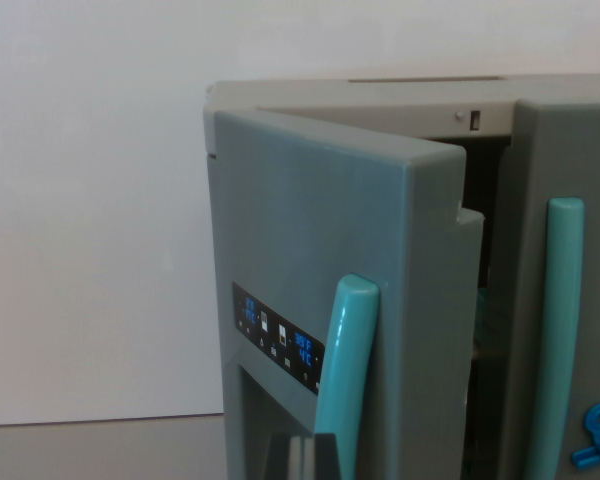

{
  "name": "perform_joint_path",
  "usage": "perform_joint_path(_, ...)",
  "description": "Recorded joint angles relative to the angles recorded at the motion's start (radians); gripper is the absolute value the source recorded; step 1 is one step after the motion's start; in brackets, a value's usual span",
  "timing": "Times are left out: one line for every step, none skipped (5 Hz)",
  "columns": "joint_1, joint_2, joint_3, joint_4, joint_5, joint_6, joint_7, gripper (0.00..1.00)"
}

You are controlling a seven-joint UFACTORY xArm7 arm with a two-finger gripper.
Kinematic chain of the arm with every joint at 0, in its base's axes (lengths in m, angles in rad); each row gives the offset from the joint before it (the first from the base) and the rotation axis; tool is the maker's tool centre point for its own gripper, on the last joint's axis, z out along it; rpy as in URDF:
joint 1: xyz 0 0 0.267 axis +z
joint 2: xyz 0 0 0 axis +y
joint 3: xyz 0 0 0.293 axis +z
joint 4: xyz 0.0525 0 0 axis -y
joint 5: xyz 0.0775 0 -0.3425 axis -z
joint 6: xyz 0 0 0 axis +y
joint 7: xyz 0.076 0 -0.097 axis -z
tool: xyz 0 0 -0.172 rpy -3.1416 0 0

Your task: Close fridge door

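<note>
The grey toy fridge door [320, 290] with its teal handle [345, 370] is part open, so it likely needs a push shut, and I cannot tell if the gripper is open.

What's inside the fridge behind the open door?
Through the gap beside the open door the fridge is mostly dark. A shelf edge shows with something teal above it. The doors cover everything else.

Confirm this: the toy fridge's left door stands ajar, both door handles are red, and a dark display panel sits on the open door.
Not quite. The handles are teal, not red, as the wrist view shows. The rest holds: the left door stands ajar and carries the dark display panel.
</note>
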Motion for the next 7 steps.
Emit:
perform_joint_path(0.0000, 0.003, 0.003, 0.000, 0.0000, 0.000, 0.000, 1.00)
perform_joint_path(0.0000, 0.003, 0.003, 0.000, 0.0000, 0.000, 0.000, 1.00)
perform_joint_path(0.0000, 0.027, 0.028, 0.000, 0.0000, 0.000, 0.000, 1.00)
perform_joint_path(0.0000, 0.027, 0.028, 0.000, 0.0000, 0.000, 0.000, 1.00)
perform_joint_path(0.0000, 0.085, 0.052, 0.006, 0.0000, 0.000, 0.000, 1.00)
perform_joint_path(0.0000, 0.085, 0.052, 0.006, 0.0000, 0.000, 0.000, 1.00)
perform_joint_path(0.0000, 0.153, 0.056, 0.023, 0.0000, 0.000, 0.000, 1.00)
